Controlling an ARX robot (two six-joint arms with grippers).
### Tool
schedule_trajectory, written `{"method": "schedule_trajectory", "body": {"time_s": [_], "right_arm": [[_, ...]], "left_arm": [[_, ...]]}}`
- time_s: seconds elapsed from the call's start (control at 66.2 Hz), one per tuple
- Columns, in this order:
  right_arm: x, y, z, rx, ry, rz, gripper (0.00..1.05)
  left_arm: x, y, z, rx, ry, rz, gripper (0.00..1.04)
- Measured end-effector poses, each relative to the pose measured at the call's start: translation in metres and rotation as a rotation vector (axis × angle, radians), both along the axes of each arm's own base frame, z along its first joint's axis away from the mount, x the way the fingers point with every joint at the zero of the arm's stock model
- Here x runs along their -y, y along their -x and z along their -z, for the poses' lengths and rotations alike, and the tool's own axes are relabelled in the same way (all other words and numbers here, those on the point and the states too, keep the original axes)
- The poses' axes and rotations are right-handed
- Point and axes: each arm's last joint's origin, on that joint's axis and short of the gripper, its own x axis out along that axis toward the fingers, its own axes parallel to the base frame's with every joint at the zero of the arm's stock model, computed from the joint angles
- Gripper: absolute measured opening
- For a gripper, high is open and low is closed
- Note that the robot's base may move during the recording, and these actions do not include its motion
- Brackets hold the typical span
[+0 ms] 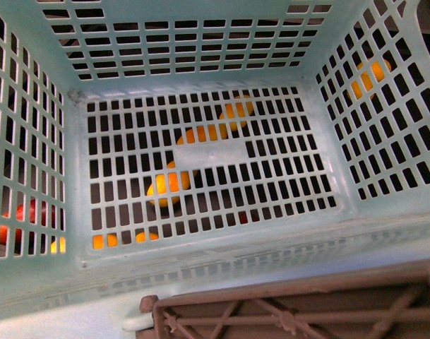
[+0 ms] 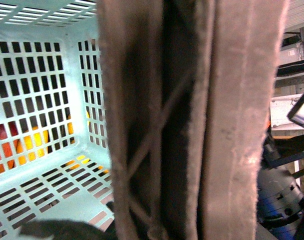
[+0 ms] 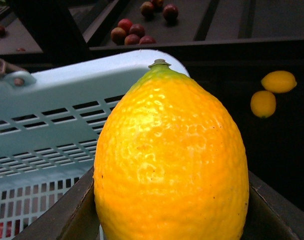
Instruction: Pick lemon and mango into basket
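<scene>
Between the fingers (image 3: 74, 216) of the right hand (image 3: 172, 220) the lemon (image 3: 170, 150) sits clamped, the basket (image 3: 67, 95) wall just beside it; the left hand's grip cannot be told.

Close-up: brown ribbed plastic handle (image 2: 191, 120) spans the centre; behind it, light teal slotted plastic basket (image 2: 37, 195), orange-yellow fruit (image 2: 34, 145) visible through its wall.

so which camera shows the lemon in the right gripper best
The right wrist view. The lemon fills the picture there, pebbly skin and greenish tip clear, with the basket behind it. The front and left wrist views show only yellow and orange patches through the basket's slots, so this lemon cannot be picked out in them.
</scene>
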Motion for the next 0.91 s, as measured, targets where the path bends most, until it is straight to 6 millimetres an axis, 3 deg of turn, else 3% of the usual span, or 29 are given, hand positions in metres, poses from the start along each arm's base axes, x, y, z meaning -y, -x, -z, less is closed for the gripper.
{"method": "schedule_trajectory", "body": {"time_s": [0.106,0.242,0.348,0.469,0.62,0.831,0.907], "right_arm": [[-0.008,0.001,0.002,-0.008,0.002,-0.023,0.63],[-0.015,0.004,0.002,-0.009,-0.003,-0.042,0.82],[-0.017,0.005,0.002,-0.01,-0.001,-0.039,0.84],[-0.016,0.006,0.0,-0.007,0.0,-0.025,0.97],[-0.004,0.014,-0.01,0.027,-0.001,0.041,0.96],[0.032,0.039,-0.026,0.114,0.036,0.272,0.96],[0.038,0.045,-0.025,0.226,0.064,0.203,0.85]], "left_arm": [[0.0,0.0,0.0,0.001,-0.001,-0.001,0.15],[0.0,0.0,0.0,-0.001,0.001,0.003,0.15],[0.0,0.0,0.0,0.0,0.001,0.004,0.15],[0.001,0.0,0.001,-0.006,0.0,0.007,0.15],[0.001,-0.001,0.002,-0.006,-0.004,-0.005,0.15],[0.001,0.0,0.002,-0.01,0.0,0.002,0.15],[0.001,0.0,0.002,-0.01,0.0,0.002,0.15]]}}
